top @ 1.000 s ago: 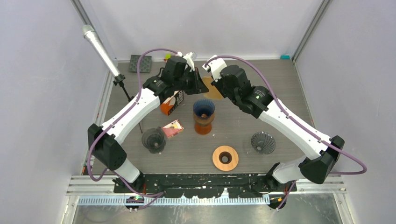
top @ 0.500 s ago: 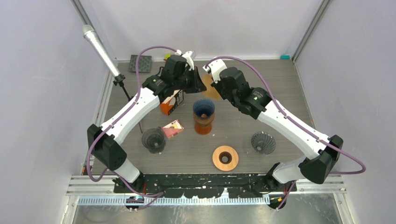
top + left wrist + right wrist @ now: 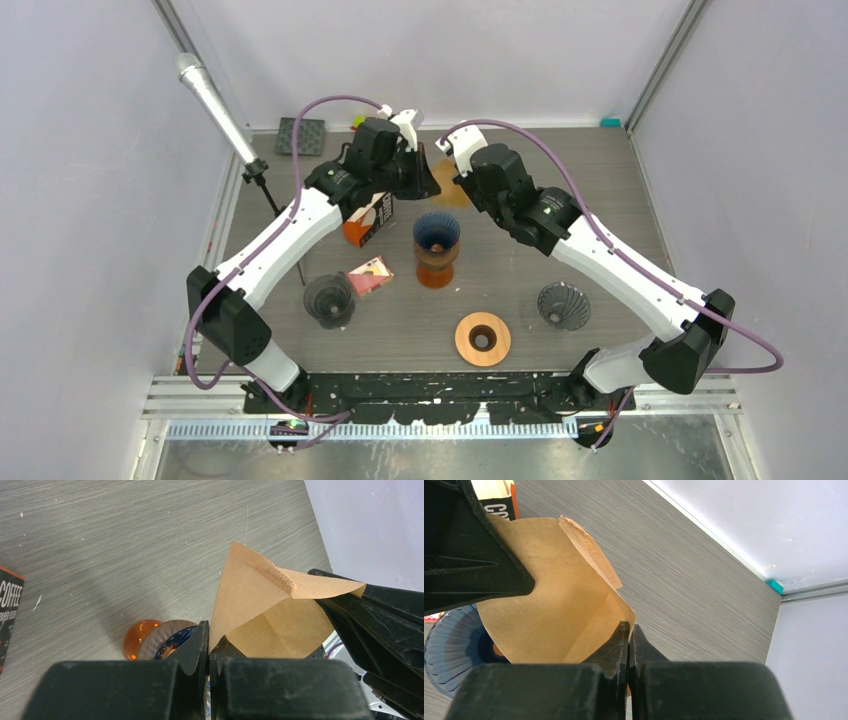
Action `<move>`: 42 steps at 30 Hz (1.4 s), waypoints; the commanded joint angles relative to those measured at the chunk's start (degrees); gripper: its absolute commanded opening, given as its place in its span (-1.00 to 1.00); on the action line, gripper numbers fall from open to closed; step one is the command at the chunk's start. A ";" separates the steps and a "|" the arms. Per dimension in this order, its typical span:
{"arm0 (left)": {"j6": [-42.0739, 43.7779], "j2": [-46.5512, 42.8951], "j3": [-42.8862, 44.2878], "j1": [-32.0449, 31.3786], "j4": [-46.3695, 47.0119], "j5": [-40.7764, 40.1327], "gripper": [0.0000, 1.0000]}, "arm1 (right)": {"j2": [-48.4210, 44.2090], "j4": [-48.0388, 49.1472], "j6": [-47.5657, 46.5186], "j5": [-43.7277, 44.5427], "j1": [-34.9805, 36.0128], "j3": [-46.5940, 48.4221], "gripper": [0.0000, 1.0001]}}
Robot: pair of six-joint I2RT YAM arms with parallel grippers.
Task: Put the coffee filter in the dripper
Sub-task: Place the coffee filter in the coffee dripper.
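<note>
The coffee filter (image 3: 260,605) is held aloft near the table's (image 3: 610,190) far edge, pinched by the closed left claw (image 3: 209,639) and right claw (image 3: 629,631). It should be spread evenly (seam untorn), then lowered point-first into the blue dripper (image 3: 437,232).

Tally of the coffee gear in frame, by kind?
Drippers: 3 (blue dripper, left dark dripper, right dark dripper)
Paper filter: 1
Coffee box: 1
Wooden ring: 1
Pink packet: 1
Total: 7

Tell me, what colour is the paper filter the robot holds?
The coffee filter is light brown; the left wrist view shows it best.
</note>
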 commanded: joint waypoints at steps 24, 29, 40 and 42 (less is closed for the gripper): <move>19.90 -2.28 6.24 -0.76 -12.84 4.15 -1.00 | -7.21 -4.16 5.15 -34.11 -4.37 1.58 0.33; 26.50 -0.21 10.35 -0.72 -23.60 7.90 -1.00 | -9.35 -6.80 2.07 -43.34 -5.85 1.90 0.33; 37.05 7.02 25.38 -0.73 -45.07 12.97 -1.00 | -13.19 -13.05 -7.21 -55.42 -8.81 1.01 0.33; 37.37 8.47 27.44 -0.81 -46.98 12.42 -1.00 | -13.25 -14.41 -9.73 -56.15 -8.75 0.93 0.33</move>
